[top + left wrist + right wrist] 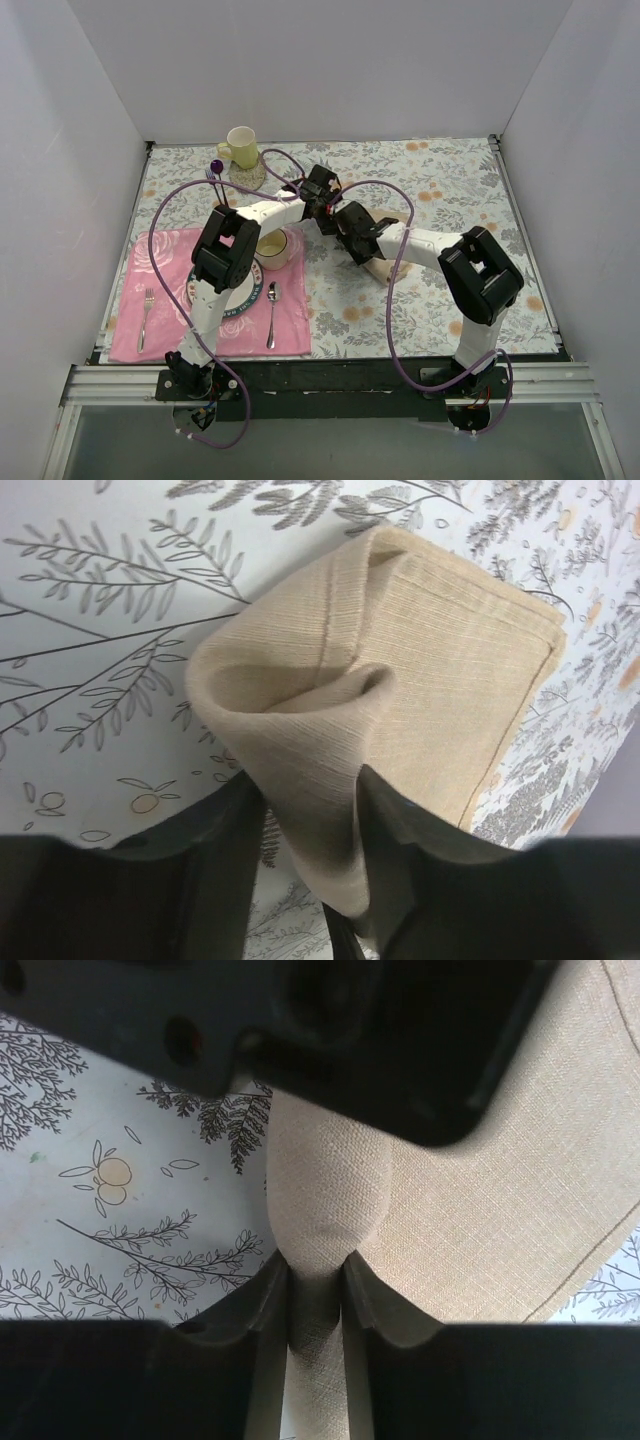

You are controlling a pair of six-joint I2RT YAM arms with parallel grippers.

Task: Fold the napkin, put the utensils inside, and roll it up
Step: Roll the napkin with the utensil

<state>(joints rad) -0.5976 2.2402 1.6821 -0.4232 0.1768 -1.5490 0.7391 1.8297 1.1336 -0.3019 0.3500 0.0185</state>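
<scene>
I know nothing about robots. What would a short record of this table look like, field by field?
left gripper: partly open around a bunched fold of the napkin
right gripper: shut on a narrow ridge of the same napkin
napkin: beige, folded, mid-table on the tablecloth
spoon: untouched on the placemat, right of the plate
fork: untouched near the placemat's left edge
mug: at the back, clear of both arms
task stage: napkin being folded; utensils not yet inside

The top camera looked down from above the near edge over the whole tablecloth point(450, 190). Both wrist cameras sat very close, pointing down at the same napkin point(430, 670).
</scene>
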